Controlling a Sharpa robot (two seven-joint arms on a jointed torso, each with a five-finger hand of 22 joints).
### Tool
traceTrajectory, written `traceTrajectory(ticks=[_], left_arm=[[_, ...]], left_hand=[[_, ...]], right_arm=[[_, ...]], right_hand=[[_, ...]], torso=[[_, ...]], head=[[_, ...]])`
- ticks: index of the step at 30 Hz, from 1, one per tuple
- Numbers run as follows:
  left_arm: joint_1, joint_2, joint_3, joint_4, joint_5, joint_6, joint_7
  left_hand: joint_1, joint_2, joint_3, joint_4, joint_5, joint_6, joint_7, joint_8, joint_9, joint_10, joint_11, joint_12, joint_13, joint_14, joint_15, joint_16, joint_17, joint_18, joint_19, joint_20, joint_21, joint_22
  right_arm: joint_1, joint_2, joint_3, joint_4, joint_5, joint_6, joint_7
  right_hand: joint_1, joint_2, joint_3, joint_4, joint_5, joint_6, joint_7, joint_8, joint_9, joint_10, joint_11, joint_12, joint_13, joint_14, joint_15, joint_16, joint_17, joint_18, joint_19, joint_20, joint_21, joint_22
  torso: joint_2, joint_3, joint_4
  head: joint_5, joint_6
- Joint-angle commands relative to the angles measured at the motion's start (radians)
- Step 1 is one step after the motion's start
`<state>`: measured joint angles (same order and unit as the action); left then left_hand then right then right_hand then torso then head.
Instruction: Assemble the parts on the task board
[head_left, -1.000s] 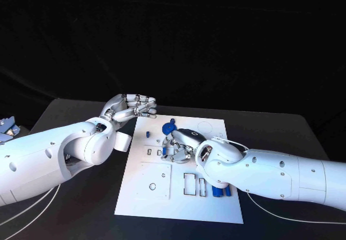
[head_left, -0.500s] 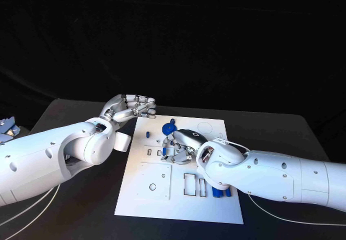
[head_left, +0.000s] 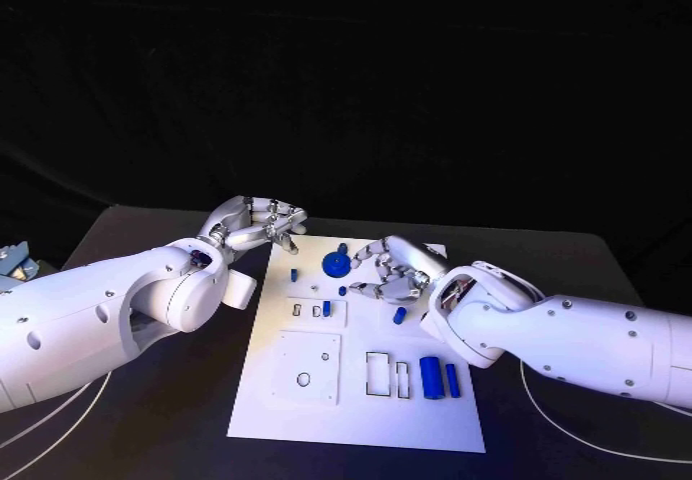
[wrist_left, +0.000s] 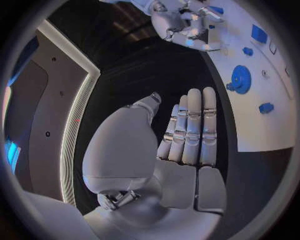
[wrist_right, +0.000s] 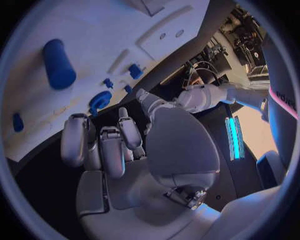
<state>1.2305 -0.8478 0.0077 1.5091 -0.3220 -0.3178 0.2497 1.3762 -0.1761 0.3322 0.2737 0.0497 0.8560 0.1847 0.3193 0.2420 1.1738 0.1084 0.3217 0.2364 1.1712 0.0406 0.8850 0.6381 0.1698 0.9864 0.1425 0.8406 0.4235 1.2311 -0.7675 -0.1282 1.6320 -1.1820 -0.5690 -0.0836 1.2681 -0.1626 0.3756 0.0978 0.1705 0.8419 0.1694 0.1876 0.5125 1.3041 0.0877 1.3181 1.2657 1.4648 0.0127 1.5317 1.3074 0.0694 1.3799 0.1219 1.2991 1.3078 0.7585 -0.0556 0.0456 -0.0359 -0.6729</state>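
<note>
Right hand (head_left: 392, 272) hovers over the board (head_left: 361, 420), fingers curled, holding nothing; gear (head_left: 336, 265) just beside it. Left hand (head_left: 257, 222) empty, fingers loosely together, parked off the board's corner.

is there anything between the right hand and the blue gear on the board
Nothing visible. The right hand hovers with fingers curled just beside the blue gear on the task board; the small blue parts lie nearer the robot, off that line.
</note>
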Motion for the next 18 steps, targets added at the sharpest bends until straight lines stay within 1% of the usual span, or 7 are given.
traceTrajectory(ticks=[1, 3, 4, 5, 9, 14, 18], left_arm=[[0.001, 0.01, 0.0, -0.011, -0.194, 0.087, -0.15], [0.001, 0.017, 0.001, -0.017, -0.247, 0.111, -0.203], [0.001, 0.022, 0.001, -0.02, -0.284, 0.133, -0.239], [0.001, 0.026, 0.001, -0.024, -0.321, 0.158, -0.276], [0.005, 0.043, 0.001, -0.033, -0.449, 0.256, -0.4], [0.028, 0.069, 0.001, -0.043, -0.59, 0.357, -0.528], [0.055, 0.09, 0.001, -0.05, -0.662, 0.428, -0.608]], left_hand=[[-0.035, 0.019, -0.021, 0.008, 0.006, -0.011, -0.01, 0.047, 0.023, -0.032, -0.017, 0.137, 0.1, 0.086, -0.016, 0.211, 0.195, 0.012, 0.016, -0.017, 0.103, 0.062], [-0.052, 0.031, -0.026, 0.016, 0.004, -0.013, -0.01, 0.077, 0.038, -0.051, -0.02, 0.214, 0.156, 0.115, -0.015, 0.286, 0.284, 0.013, 0.003, -0.019, 0.139, 0.087], [-0.076, 0.032, -0.034, 0.015, 0.002, -0.011, -0.026, 0.125, 0.062, -0.057, -0.032, 0.328, 0.233, 0.19, -0.028, 0.397, 0.42, 0.001, 0.055, -0.027, 0.234, 0.193], [-0.104, 0.037, -0.037, 0.01, -0.005, -0.037, -0.028, 0.179, 0.093, -0.107, -0.042, 0.448, 0.32, 0.211, -0.032, 0.441, 0.468, -0.009, 0.074, -0.035, 0.307, 0.276], [-0.165, 0.055, -0.047, 0.019, 0.003, -0.043, -0.042, 0.245, 0.129, -0.115, -0.045, 0.558, 0.386, 0.254, -0.04, 0.497, 0.55, -0.026, 0.125, -0.038, 0.389, 0.396], [-0.229, 0.061, -0.101, 0.021, 0.0, -0.034, -0.072, 0.348, 0.19, -0.029, -0.07, 0.748, 0.574, 0.311, -0.063, 0.562, 0.66, -0.048, 0.202, -0.056, 0.477, 0.536], [-0.236, 0.064, -0.121, 0.021, 0.0, -0.03, -0.083, 0.384, 0.217, 0.002, -0.08, 0.797, 0.628, 0.327, -0.072, 0.58, 0.695, -0.056, 0.227, -0.064, 0.502, 0.579]], right_arm=[[0.027, -0.031, 0.002, 0.003, 0.283, -0.012, 0.074], [0.041, -0.049, 0.003, 0.0, 0.339, -0.004, 0.077], [0.049, -0.06, 0.003, -0.003, 0.368, 0.002, 0.079], [0.056, -0.07, 0.004, -0.006, 0.391, 0.008, 0.082], [0.076, -0.102, 0.004, -0.016, 0.437, 0.017, 0.089], [0.091, -0.139, 0.004, -0.027, 0.459, 0.017, 0.096], [0.096, -0.165, 0.004, -0.03, 0.464, 0.015, 0.098]], right_hand=[[-0.005, 0.004, 0.004, 0.008, 0.022, 0.009, 0.001, 0.01, 0.001, -0.007, -0.001, -0.005, -0.002, 0.075, 0.0, -0.006, 0.129, 0.007, -0.003, -0.003, -0.006, 0.024], [-0.009, 0.006, 0.005, 0.012, 0.028, 0.011, 0.001, 0.013, 0.002, -0.006, -0.002, -0.005, -0.002, 0.074, 0.0, -0.007, 0.128, 0.007, -0.003, -0.003, -0.007, 0.024], [-0.009, 0.007, 0.005, 0.013, 0.029, 0.012, 0.0, 0.014, 0.002, -0.005, -0.002, -0.004, -0.001, 0.075, 0.0, -0.006, 0.129, 0.006, -0.002, -0.003, -0.005, 0.026], [-0.01, 0.007, 0.006, 0.014, 0.031, 0.014, 0.0, 0.016, 0.003, -0.004, -0.002, -0.003, -0.001, 0.075, -0.001, -0.007, 0.129, 0.006, -0.002, -0.004, -0.006, 0.026], [-0.012, 0.008, 0.006, 0.015, 0.033, 0.015, -0.001, 0.018, 0.003, -0.004, -0.003, -0.003, -0.001, 0.075, -0.001, -0.006, 0.131, 0.006, 0.0, -0.004, -0.003, 0.028], [-0.012, 0.008, 0.006, 0.016, 0.034, 0.016, -0.001, 0.019, 0.003, -0.005, -0.003, -0.005, -0.003, 0.075, -0.001, -0.006, 0.13, 0.005, 0.002, -0.004, -0.002, 0.029], [-0.013, 0.007, 0.006, 0.016, 0.036, 0.016, -0.001, 0.019, 0.003, -0.006, -0.003, -0.005, -0.004, 0.075, -0.001, -0.007, 0.129, 0.005, 0.001, -0.004, -0.003, 0.029]], torso=[[-0.007, 0.0037, -0.0052], [-0.008, 0.0043, -0.0047], [-0.01, 0.0047, -0.0036], [-0.011, 0.0051, -0.0032], [-0.015, 0.0063, -0.0024], [-0.017, 0.0059, -0.0049], [-0.018, 0.0064, -0.0051]], head=[[0.006, -0.005], [0.007, -0.01], [0.008, -0.013], [0.01, -0.015], [0.014, -0.018], [0.019, -0.022], [0.024, -0.023]])
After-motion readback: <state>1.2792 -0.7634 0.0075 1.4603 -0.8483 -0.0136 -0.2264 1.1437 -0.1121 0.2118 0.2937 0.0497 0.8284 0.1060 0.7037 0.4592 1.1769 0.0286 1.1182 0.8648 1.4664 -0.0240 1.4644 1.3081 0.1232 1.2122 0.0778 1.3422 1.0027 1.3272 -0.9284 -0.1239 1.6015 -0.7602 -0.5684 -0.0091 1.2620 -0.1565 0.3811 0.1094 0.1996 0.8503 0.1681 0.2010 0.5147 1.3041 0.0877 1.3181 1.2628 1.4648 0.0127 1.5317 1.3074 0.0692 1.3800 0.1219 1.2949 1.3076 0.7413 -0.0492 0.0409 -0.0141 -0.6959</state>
